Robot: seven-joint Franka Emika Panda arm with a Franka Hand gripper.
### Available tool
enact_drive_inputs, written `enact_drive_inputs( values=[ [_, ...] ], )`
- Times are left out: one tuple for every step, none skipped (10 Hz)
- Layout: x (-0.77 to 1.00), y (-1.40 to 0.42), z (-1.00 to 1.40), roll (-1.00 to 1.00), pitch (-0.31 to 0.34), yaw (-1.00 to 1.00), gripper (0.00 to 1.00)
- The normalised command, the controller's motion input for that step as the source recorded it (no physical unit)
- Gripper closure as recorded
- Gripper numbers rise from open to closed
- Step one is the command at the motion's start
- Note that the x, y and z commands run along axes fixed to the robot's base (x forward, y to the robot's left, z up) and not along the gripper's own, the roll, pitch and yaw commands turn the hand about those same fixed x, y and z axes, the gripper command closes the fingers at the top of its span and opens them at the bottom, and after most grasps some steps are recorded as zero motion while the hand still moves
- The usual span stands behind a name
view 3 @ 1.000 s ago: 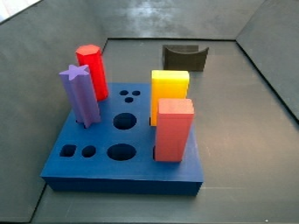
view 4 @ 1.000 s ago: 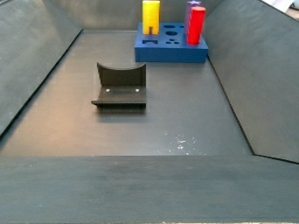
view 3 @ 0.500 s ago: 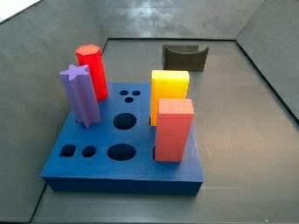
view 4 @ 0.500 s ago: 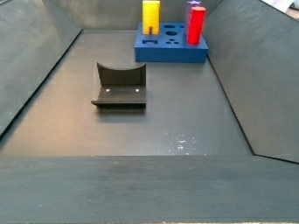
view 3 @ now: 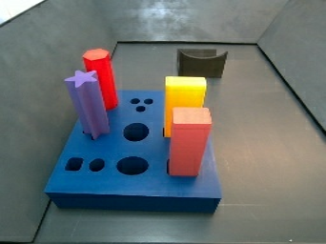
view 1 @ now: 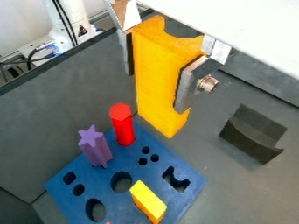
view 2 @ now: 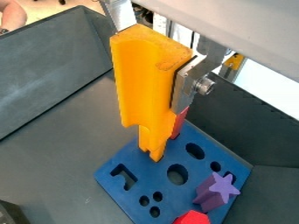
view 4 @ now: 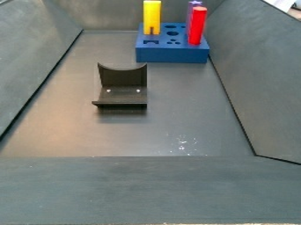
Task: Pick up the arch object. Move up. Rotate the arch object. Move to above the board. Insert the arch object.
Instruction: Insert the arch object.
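We see the gripper [view 1: 163, 52] holding the arch object [view 1: 158, 79] upright above the board [view 1: 82, 194], on which the star peg [view 1: 93, 144] and hexagonal peg [view 1: 121, 123] stand side by side, the fixture [view 1: 254, 133] well apart on the floor.

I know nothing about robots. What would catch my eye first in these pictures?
Probably the tall orange-yellow arch object, clamped upright between the silver jaws of the gripper and hanging above the blue board in both wrist views. Next, the bright pegs standing in the board: a red one, a purple star, a yellow block and a pink block. A dark scooped block sits apart on the floor.
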Motion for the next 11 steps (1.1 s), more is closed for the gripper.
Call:
enact_drive_inputs(
  values=[
    [0.00, 0.13, -0.25, 0.00, -0.060, -0.02, 1.00],
    [0.00, 0.15, -0.68, -0.05, -0.243, 0.00, 1.00],
    [0.09, 0.25, -0.96, 0.00, -0.116, 0.00, 1.00],
    [0.15, 0.21, -1.00, 0.00, -0.073, 0.00, 1.00],
    [0.30, 0.10, -1.00, 0.00, -0.033, 0.01, 1.00],
    [0.32, 0.04, -1.00, 0.00, -0.029, 0.00, 1.00],
    [0.36, 0.00, -1.00, 0.00, -0.023, 0.00, 1.00],
    [0.39, -0.01, -1.00, -0.02, 0.000, 0.00, 1.00],
    [0.30, 0.00, -0.73, -0.11, 0.000, 0.00, 1.00],
    [0.19, 0.00, -0.65, -0.06, 0.000, 0.00, 1.00],
    [0.02, 0.00, -0.75, 0.03, 0.000, 0.00, 1.00]
  ],
)
